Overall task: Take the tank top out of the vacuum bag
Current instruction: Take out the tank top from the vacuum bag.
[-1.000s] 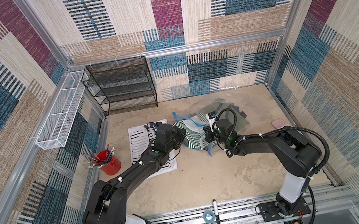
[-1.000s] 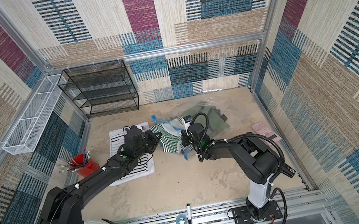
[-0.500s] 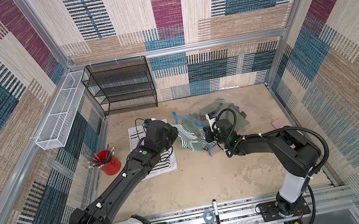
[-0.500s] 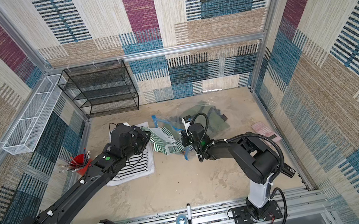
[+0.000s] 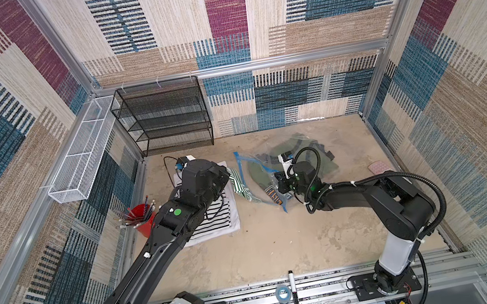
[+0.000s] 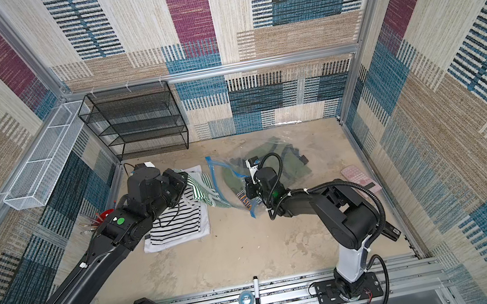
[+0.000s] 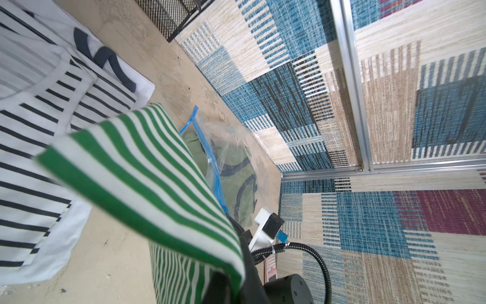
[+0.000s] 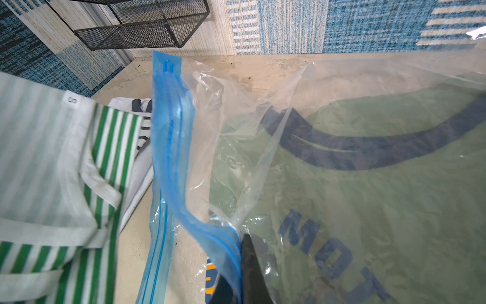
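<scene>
Your right gripper (image 8: 238, 273) pinches the vacuum bag (image 8: 265, 89) by its zip strip (image 8: 171, 147): anchor it while the left gripper (image 6: 185, 178), clamped on the green-striped tank top (image 7: 147, 168), draws the hem clear.

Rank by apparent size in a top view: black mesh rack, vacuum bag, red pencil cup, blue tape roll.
1. black mesh rack and vacuum bag: look about alike; the bag's clear edges are hard to trace.
2. red pencil cup
3. blue tape roll
</scene>
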Motion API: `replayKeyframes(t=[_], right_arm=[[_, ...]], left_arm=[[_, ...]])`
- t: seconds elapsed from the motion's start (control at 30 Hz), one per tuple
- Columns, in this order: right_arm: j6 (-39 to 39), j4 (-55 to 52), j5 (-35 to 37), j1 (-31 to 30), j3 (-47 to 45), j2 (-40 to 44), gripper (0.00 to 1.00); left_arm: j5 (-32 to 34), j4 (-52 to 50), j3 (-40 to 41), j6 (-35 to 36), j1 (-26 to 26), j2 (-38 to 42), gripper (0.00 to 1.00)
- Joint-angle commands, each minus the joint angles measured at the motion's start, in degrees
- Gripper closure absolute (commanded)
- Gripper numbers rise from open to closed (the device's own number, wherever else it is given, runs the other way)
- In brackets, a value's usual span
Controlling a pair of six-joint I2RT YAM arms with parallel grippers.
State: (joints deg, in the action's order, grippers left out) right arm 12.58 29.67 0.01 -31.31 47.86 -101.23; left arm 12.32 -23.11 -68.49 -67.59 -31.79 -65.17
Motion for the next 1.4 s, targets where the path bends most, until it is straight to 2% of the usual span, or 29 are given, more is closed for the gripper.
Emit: replayKeyframes(t=[0.0, 0.3, 0.4, 0.6, 1.03, 1.2, 1.37], right_arm=[[0.2, 0.7, -0.3, 0.0, 0.7, -0.1, 1.0], [0.0, 0.5, -0.6, 0.0, 0.9, -0.3, 1.0], [0.1, 0.5, -1.0, 0.1, 0.9, -0.2, 1.0], [0.3, 0.5, -1.9, 0.0, 0.5, 0.6, 1.0], [0.5, -0.2, -2.8, 0.1, 1.1, -0.2, 1.0], [0.7, -0.3, -3.3, 0.1, 1.3, -0.4, 1.0], [0.7, -0.5, -3.8, 0.0, 1.6, -1.0, 1.0]], left_arm=[[5.5, -1.2, -1.4, 2.0, 0.0, 0.8, 1.0], [16.7, 2.3, -3.5, 7.5, 0.1, -1.0, 1.0], [20.6, 5.8, -4.1, 10.6, 0.4, -2.7, 1.0], [23.4, 16.1, -5.3, 17.8, 2.6, -8.2, 1.0], [24.0, 35.0, -8.2, 21.7, 9.3, -21.7, 1.0], [22.6, 35.0, -10.9, 19.9, 11.9, -26.1, 1.0], [19.6, 39.8, -10.7, 18.6, 14.7, -29.6, 1.0]])
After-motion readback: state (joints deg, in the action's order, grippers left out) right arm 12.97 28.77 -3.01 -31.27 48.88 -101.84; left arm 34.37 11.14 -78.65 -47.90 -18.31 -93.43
